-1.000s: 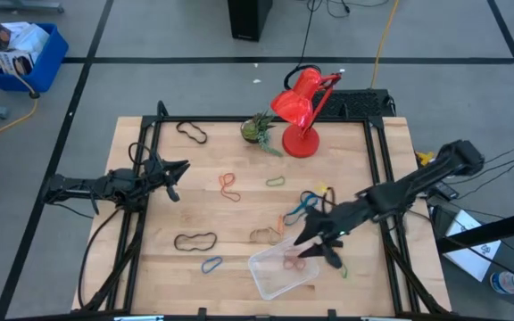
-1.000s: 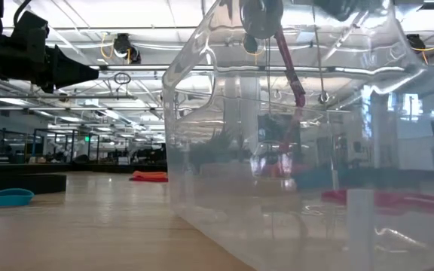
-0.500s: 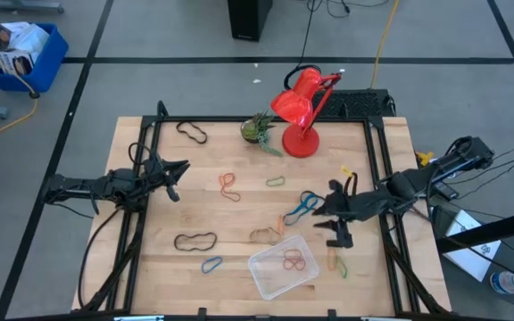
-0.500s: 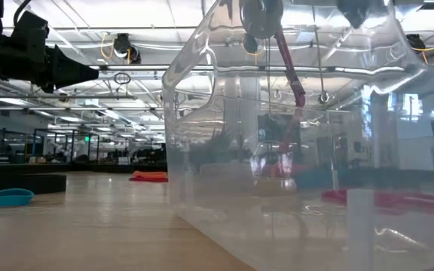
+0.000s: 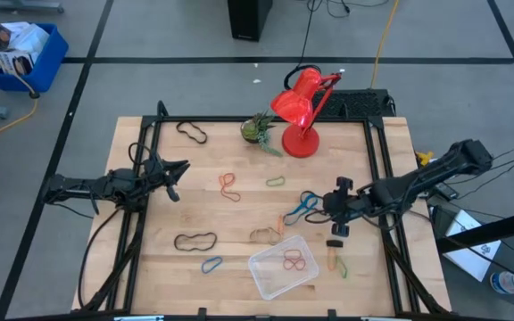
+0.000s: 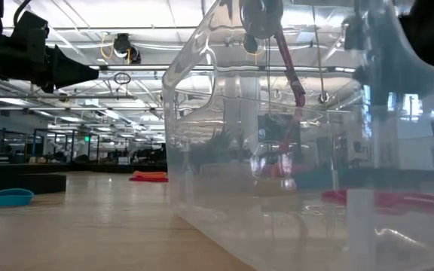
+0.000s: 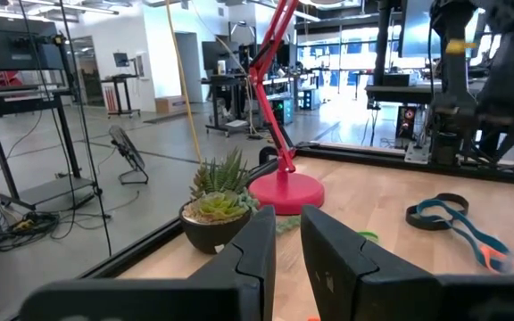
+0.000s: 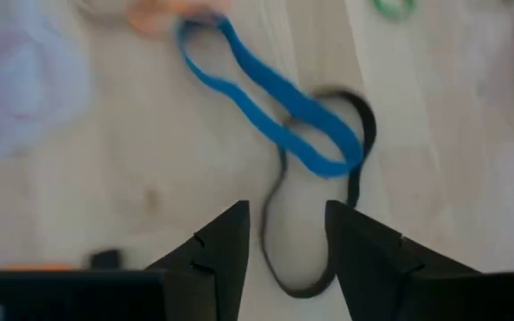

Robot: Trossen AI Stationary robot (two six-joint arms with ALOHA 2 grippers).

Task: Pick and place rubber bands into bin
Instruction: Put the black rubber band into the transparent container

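The clear bin [image 5: 282, 266] lies at the table's near middle with red and orange rubber bands [image 5: 293, 260] in it; it fills the low view [image 6: 277, 188]. My right gripper [image 5: 328, 209] hovers open over a blue rubber band [image 8: 275, 94] that crosses a black one [image 8: 355, 178] [image 5: 306, 203]; both lie flat on the table, just beyond the bin. My left gripper [image 5: 178, 169] waits at the table's left, open by a narrow gap [image 7: 288, 241] and empty. Other loose bands lie around: orange [image 5: 284, 218], tan [image 5: 261, 235], black [image 5: 194, 241], blue [image 5: 211, 264].
A red desk lamp [image 5: 302, 111] and a small potted plant [image 5: 259, 129] stand at the far middle. More bands lie at the far left [image 5: 192, 132], in the middle [image 5: 228, 185], [image 5: 276, 181], and right of the bin [image 5: 337, 264]. Black frame rails [image 5: 145, 178] run along both sides.
My right gripper has gone from above the bin toward the table's far edge and now hovers over the blue and black bands. The red and orange bands lie in the bin. My left arm has kept still.
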